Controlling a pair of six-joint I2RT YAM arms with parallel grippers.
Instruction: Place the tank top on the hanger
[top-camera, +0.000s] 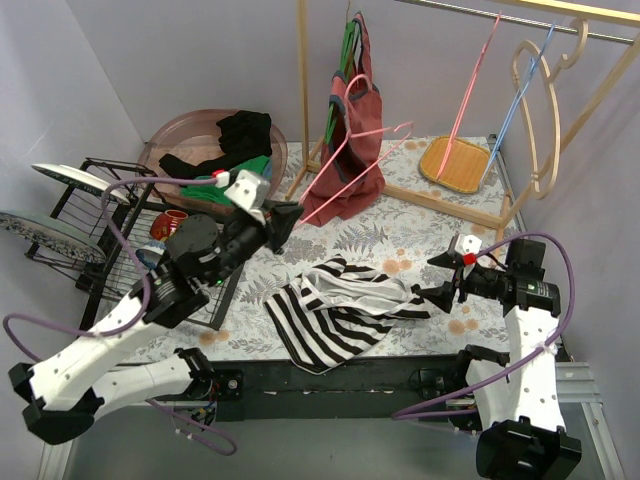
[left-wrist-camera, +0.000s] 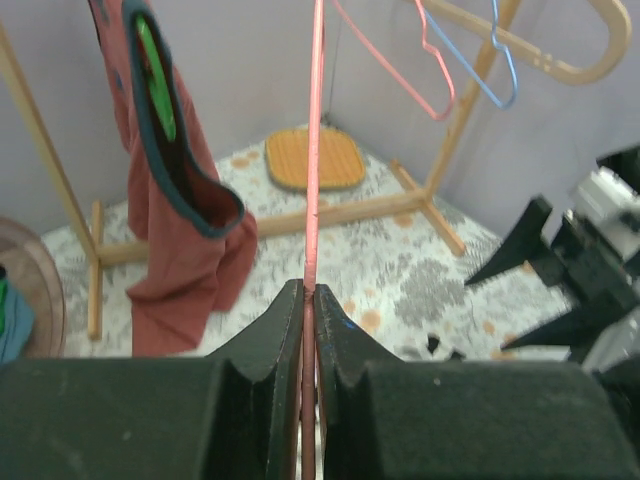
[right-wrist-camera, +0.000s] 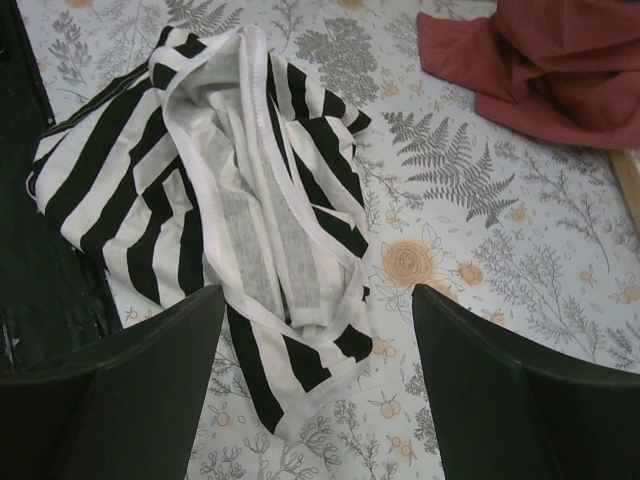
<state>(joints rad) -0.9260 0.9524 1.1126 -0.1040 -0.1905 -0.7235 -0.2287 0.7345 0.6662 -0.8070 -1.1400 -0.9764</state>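
1. Grip on the left side: my left gripper (left-wrist-camera: 308, 292) is closed on one thin bar of the pink hanger (left-wrist-camera: 315, 150). It holds the hanger in the air above the table (top-camera: 400, 215), and from overhead the hook end sits in front of the red top (top-camera: 345, 195).
2. My right gripper (right-wrist-camera: 318, 300) has its jaws spread wide with nothing between them. It hovers well above one end of the tank top (right-wrist-camera: 200, 190).
3. The tank top lies crumpled on the table between the two arms, near their bases. It is partly folded over itself, with white-trimmed edges looping across the stripes, and it is not touching the hanger.
4. I judge the step in hand to be bringing the hanger to the right gripper, so an opening can be fed over a hanger arm.
5. To pick up the top well later, I would aim for a single white trim edge at a strap or the neckline, not a bunch of striped cloth. Pinching several layers would close the opening I need.
6. I would come straight down, close only once both fingers bracket the trim, then lift slowly so the folds fall open.
7. On the left, I would hold the hanger level and clear of the red top, so the thin bar doesn't twist in the jaws.
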